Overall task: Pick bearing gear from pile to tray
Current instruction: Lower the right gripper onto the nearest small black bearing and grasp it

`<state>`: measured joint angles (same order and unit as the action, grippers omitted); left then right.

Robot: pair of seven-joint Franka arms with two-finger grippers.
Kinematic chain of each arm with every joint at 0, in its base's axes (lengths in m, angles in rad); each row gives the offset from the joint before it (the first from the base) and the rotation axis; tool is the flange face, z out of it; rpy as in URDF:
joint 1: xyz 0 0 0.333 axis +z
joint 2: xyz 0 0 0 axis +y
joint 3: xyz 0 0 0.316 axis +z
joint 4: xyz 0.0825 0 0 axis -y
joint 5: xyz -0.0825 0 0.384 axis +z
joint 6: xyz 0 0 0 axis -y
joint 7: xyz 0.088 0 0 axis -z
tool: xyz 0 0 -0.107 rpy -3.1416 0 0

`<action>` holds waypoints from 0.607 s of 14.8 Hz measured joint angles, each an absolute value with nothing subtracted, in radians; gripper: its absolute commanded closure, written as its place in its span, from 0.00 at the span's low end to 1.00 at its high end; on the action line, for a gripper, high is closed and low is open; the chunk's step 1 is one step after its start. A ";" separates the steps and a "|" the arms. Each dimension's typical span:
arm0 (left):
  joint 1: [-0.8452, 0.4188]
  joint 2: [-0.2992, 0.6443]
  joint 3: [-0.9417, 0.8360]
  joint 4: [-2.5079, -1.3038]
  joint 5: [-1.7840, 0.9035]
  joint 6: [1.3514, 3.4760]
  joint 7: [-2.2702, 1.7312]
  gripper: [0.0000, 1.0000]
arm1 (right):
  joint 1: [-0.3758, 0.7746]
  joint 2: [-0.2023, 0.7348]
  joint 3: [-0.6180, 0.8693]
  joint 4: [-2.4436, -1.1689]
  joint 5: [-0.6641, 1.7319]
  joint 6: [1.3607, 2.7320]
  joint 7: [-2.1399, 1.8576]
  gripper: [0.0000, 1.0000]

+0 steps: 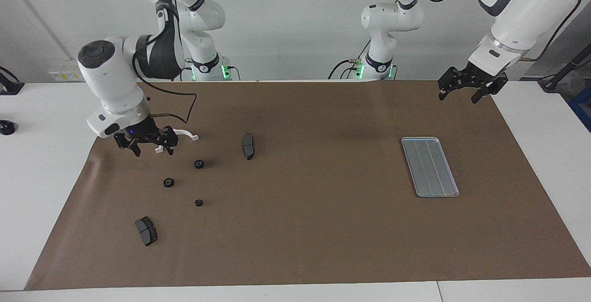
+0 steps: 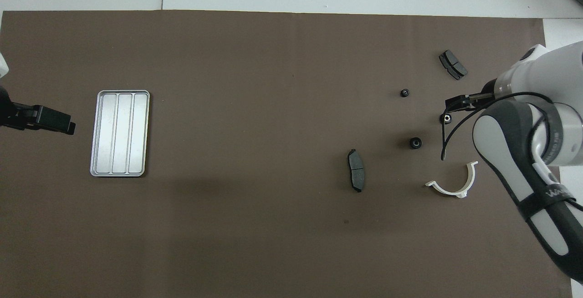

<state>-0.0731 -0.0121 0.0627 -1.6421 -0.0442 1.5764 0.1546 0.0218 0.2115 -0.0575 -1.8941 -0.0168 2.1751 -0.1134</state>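
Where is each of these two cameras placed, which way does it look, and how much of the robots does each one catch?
Facing view: high across the table, looking at the robots; both arms show, cut off at the top, the right gripper open above a black gear, the left gripper waiting open at the mat's edge.
Overhead view: high above the robots' end, looking steeply down; the right arm's upper links and only the left gripper's tip show.
Shared: the tray, three black gears and two grey pads, turned half around between views.

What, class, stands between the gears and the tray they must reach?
Nothing visible on a straight path: bare brown mat lies between the three gears and the tray. One dark pad lies beside that path, nearer the robots. The right gripper hangs open by the pile; the left gripper waits.
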 measured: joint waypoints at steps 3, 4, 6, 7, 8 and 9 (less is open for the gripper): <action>-0.073 -0.012 0.063 -1.642 -0.044 1.576 0.155 0.00 | 0.009 0.269 -0.060 -1.962 -0.017 2.320 -0.177 0.00; -0.073 -0.012 0.063 -1.642 -0.044 1.576 0.155 0.00 | 0.002 0.283 -0.061 -1.977 -0.017 2.348 -0.195 0.00; -0.073 -0.012 0.063 -1.642 -0.044 1.576 0.155 0.00 | -0.008 0.307 -0.062 -1.988 -0.017 2.373 -0.220 0.00; -0.073 -0.012 0.063 -1.642 -0.044 1.576 0.155 0.00 | -0.009 0.317 -0.062 -1.990 -0.017 2.376 -0.233 0.07; -0.073 -0.012 0.063 -1.642 -0.044 1.576 0.155 0.00 | -0.010 0.325 -0.062 -1.991 -0.017 2.377 -0.247 0.13; -0.073 -0.012 0.063 -1.642 -0.044 1.576 0.155 0.00 | -0.010 0.328 -0.062 -1.991 -0.017 2.377 -0.252 0.16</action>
<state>-0.0731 -0.0121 0.0627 -1.6421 -0.0442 1.5764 0.1546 -0.0100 0.3278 -0.0621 -1.9906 -0.0168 2.3774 -0.2523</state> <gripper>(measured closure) 0.000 0.066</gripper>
